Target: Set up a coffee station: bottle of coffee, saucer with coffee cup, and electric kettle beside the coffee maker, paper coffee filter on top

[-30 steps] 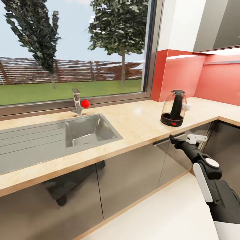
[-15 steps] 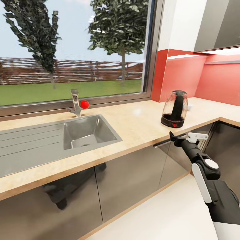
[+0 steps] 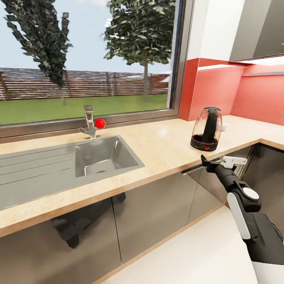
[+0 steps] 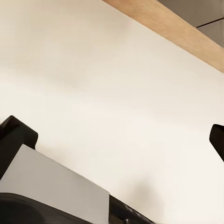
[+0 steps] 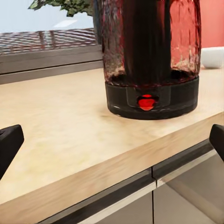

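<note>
The electric kettle (image 3: 206,129), clear glass on a black base with a red button, stands on the wooden countertop (image 3: 165,146) near the red backsplash. My right gripper (image 3: 219,160) is open just below the counter's front edge, in front of the kettle and apart from it. In the right wrist view the kettle (image 5: 149,56) looms close ahead, and the gripper (image 5: 112,140) has one fingertip at each side edge with nothing between them. A small white dish-like thing (image 3: 223,126) peeks out behind the kettle. My left gripper (image 4: 116,137) is open over the pale floor.
A steel sink (image 3: 102,156) with a drainboard and a faucet (image 3: 90,120) with a red knob lies to the left under the window. Grey cabinet fronts with a dark handle (image 3: 193,167) run below the counter. The counter turns a corner at the right.
The camera has shifted slightly, nudging the whole picture. My right gripper has edged a little up toward the counter edge. The kettle has not moved.
</note>
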`<state>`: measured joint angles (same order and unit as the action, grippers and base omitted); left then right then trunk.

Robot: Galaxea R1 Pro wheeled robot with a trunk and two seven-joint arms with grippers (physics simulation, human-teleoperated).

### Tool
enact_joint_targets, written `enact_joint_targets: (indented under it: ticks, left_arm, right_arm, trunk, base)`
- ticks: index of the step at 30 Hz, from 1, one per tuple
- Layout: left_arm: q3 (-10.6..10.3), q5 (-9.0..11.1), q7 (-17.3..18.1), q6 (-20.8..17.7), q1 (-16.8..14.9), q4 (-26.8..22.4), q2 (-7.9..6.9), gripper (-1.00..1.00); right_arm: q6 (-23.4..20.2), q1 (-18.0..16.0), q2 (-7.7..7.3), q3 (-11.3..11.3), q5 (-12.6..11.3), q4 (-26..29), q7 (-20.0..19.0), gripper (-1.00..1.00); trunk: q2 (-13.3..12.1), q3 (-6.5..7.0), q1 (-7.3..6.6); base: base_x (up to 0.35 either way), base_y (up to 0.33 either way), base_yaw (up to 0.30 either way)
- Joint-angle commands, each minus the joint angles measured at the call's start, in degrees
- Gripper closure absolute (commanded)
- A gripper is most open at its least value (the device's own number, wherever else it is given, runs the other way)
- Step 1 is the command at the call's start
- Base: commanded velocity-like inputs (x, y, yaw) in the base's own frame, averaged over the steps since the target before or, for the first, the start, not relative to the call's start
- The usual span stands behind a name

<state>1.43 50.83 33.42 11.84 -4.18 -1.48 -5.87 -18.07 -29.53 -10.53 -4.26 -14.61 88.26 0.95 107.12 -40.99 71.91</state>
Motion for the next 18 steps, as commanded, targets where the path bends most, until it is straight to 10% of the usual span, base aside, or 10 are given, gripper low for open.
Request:
enact_joint_targets:
  ticks: [1, 13, 18]
  left_arm:
    - [0.14, -0.12, 0.19, 0.21, -0.04, 0.08, 0.03, -1.0]
    - [0.11, -0.12, 0.13, 0.12, -0.04, 0.08, 0.09, -1.0]
    - [0.13, -0.12, 0.07, 0.12, -0.04, 0.08, 0.15, -1.0]
  right_arm:
    - [-0.26, -0.02, -0.01, -0.05, -0.5, 0.07, 0.07, -1.0]
    - [-0.6, -7.58, 0.1, 0.14, -0.28, -0.08, 1.7, -1.0]
    - [-3.82, -9.74, 0.39, 6.16, -0.07, -0.34, 9.76, -1.0]
  trunk:
    - [0.03, -0.06, -0.01]
    - [0.03, -0.06, -0.01]
    - [0.03, -0.06, -0.01]
  base:
    - [0.0, 0.0, 0.0]
    - [0.0, 0.0, 0.0]
    - [0.0, 0.0, 0.0]
